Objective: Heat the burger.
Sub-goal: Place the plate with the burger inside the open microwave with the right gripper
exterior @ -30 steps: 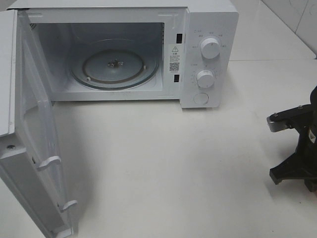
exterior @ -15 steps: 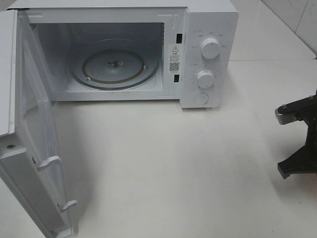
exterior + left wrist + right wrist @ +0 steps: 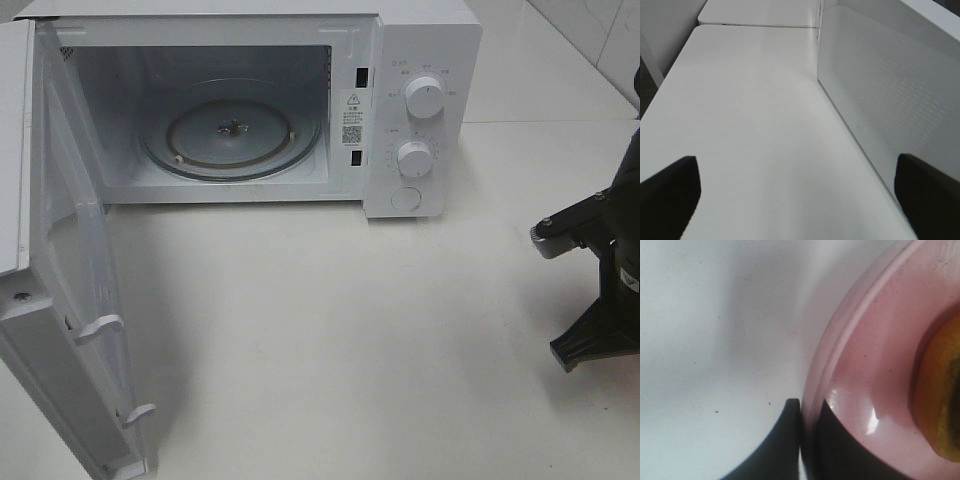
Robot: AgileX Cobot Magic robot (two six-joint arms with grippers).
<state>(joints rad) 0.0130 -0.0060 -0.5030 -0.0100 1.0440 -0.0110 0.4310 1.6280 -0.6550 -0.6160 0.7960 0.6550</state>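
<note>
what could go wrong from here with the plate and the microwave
1. The right claw pinches only the rim of the round pink plate, so the plate may tilt or slip and the golden-bunned burger could slide off.
2. That arm is to the right of the open white microwave; swinging in, the plate might clip the knob panel.

White microwave (image 3: 420,100) on a white table (image 3: 350,330); its door (image 3: 880,90) speckled with a fine dotted mesh; a glossy pink plate (image 3: 875,355); the burger (image 3: 940,405) golden-orange at its edge; the right gripper (image 3: 807,410) black.
</note>
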